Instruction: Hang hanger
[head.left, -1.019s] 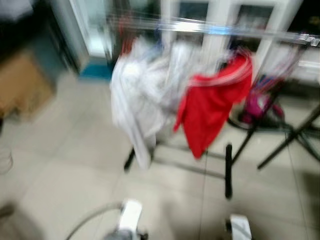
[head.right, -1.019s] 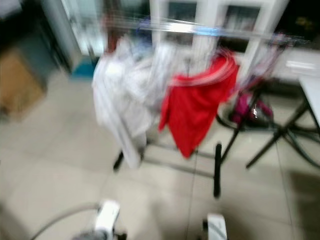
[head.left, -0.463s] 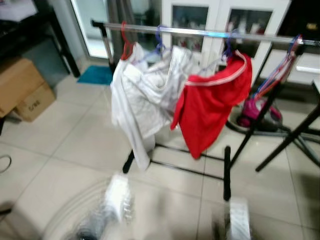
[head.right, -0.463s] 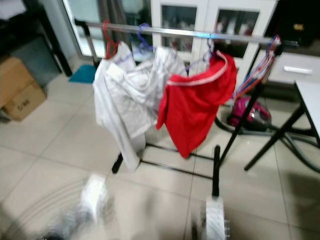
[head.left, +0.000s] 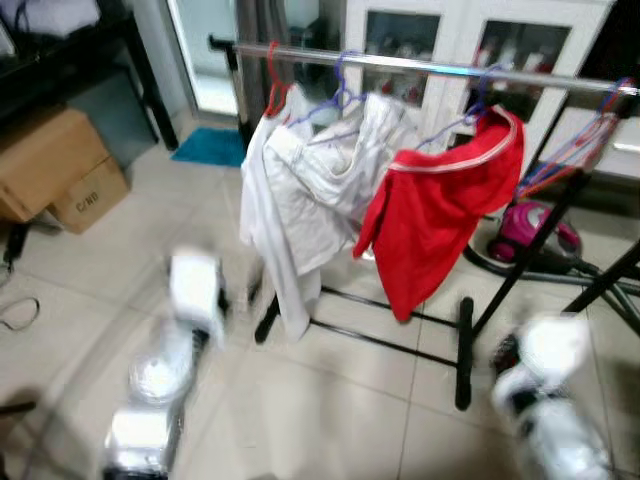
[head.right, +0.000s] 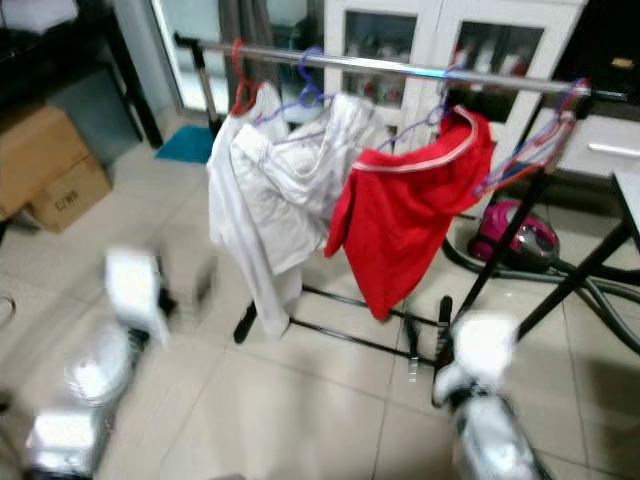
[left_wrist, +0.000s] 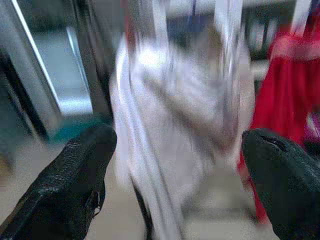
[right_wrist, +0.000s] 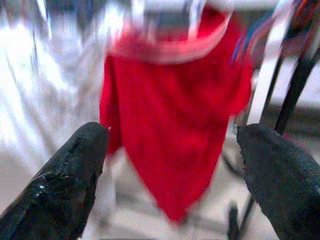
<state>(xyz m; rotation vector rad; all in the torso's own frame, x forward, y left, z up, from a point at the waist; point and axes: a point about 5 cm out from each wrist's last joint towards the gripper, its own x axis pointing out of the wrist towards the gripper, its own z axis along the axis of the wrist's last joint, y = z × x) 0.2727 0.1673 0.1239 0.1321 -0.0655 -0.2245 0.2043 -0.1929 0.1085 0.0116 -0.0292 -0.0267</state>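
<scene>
Standing at the middle of the tiled floor (head.left: 330, 400) is a clothes rack (head.left: 420, 66), the landmark for this entry: a silver top rail on a black frame with black feet.

Writing: dark lettering on the lower cardboard box (head.left: 90, 192), too blurred to read with certainty. No other label is legible.

Containers: two cardboard boxes stacked left of the rack, the upper box (head.left: 40, 160) shut, contents hidden. Behind the rack, a white cabinet (head.left: 450, 30) with glass doors holds small items too blurred to tell.

On the rack rail:
- red hanger (head.left: 273, 88), near the left end, beside the white shirt (head.left: 300, 200);
- purple hanger (head.left: 345, 85), inside the white shirt;
- red shirt (head.left: 440, 210) with a pale striped collar, right of the white shirt and touching it;
- bundle of bare coloured hangers (head.left: 575, 150), at the right end.

Below the rack's right end: magenta vacuum cleaner (head.left: 535, 228) with a dark hose on the floor. Behind the rack's left end: teal mat (head.left: 210, 148).

Left gripper (left_wrist: 175, 145): raised in front of the rack, facing the white shirt, fingers (left_wrist: 85, 160) spread wide, holding nothing. Right gripper (right_wrist: 172, 150): raised facing the red shirt, fingers (right_wrist: 75, 165) spread wide, holding nothing. Both arms blurred in the head views.
</scene>
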